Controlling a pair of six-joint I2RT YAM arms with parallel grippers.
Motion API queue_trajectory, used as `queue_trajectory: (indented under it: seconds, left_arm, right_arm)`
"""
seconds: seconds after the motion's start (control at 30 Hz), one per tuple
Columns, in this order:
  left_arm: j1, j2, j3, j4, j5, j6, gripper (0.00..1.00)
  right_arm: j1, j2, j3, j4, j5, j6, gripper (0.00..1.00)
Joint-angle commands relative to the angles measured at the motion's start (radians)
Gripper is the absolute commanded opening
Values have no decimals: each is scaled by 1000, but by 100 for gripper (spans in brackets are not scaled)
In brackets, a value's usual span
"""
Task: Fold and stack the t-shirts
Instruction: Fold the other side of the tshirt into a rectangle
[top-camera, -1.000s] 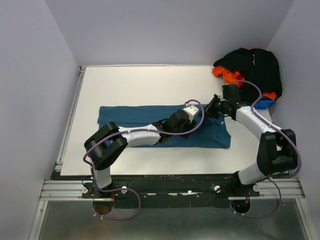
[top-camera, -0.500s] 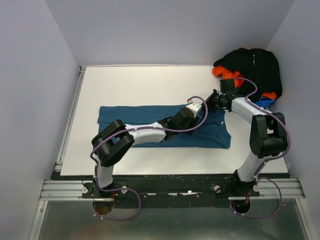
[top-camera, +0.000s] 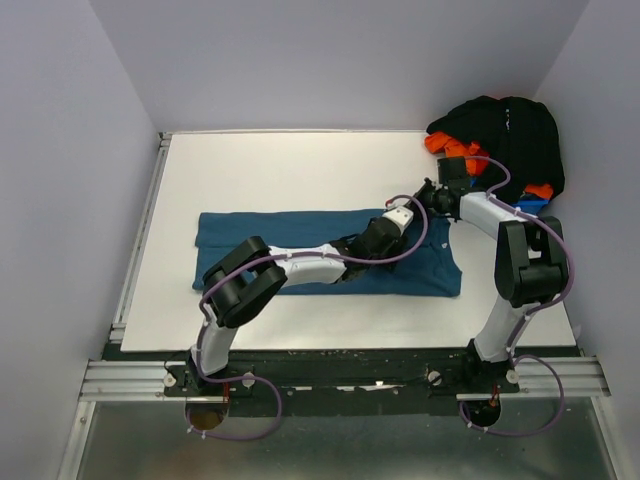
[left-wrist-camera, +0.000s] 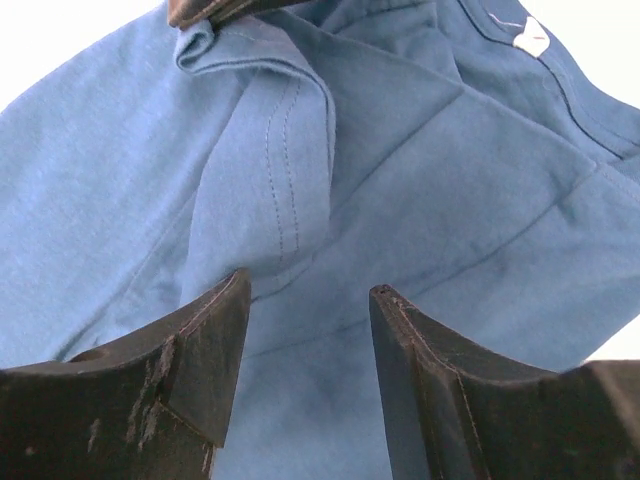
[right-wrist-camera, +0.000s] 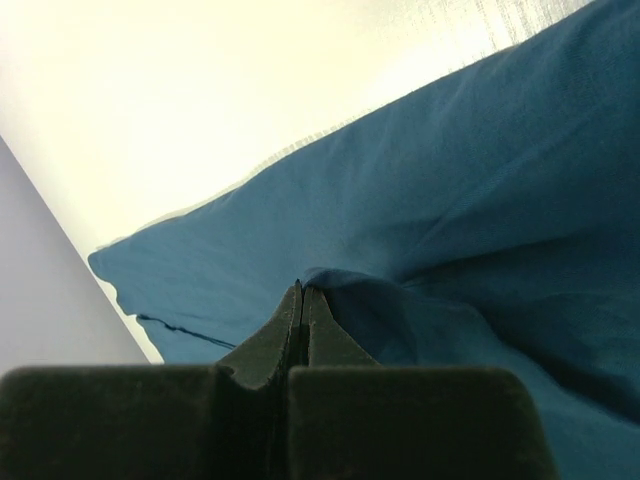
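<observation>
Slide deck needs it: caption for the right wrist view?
Right hand shut, pinching a fold of the teal t-shirt above the white table.

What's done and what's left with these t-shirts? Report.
Done: nothing is stacked; the teal t-shirt lies folded lengthwise on the table. In hand: the right gripper is shut on its cloth, the left gripper open over it. Left: folding it further, then the black and orange pile at the back.

legible text: none in any view | only label-like mark: small white sewn-in tag (left-wrist-camera: 530, 38) at the neck seam of the teal-blue soft cloth t-shirt (left-wrist-camera: 400, 180), left wrist view | print on tag: too small and blurred to read
</observation>
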Motion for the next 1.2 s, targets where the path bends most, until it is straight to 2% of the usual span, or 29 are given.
queue_trajectory:
  seconds: [0.0,0.43,0.6,0.63,0.67,0.73,0.83,0.97,1.17]
  left_arm:
    - [-7,56,86,-62,-77,18,66]
    - [-5,163,230,-188,-110,24,63]
    - [-5,171,252,-226,-129,18,46]
    - [-5,165,249,-228,-130,19,41]
    - [-5,157,245,-229,-128,19,32]
    - [-5,140,241,-237,-131,18,22]
    - [-4,131,247,-255,-131,22,12]
    - [-2,99,238,-278,-116,19,3]
    - [19,42,215,-315,-36,24,0]
  right_arm:
    - [-13,19,26,18,-27,9,1]
    - [-19,25,18,33,-42,12,1]
    - [-20,26,14,35,-44,12,1]
    - [-20,26,12,38,-44,12,1]
    - [-20,26,12,38,-44,12,1]
    - [-22,28,12,38,-47,12,1]
    - [-20,22,9,39,-47,12,1]
    - [-22,19,4,39,-47,11,1]
    - [-25,0,-11,39,-47,6,1]
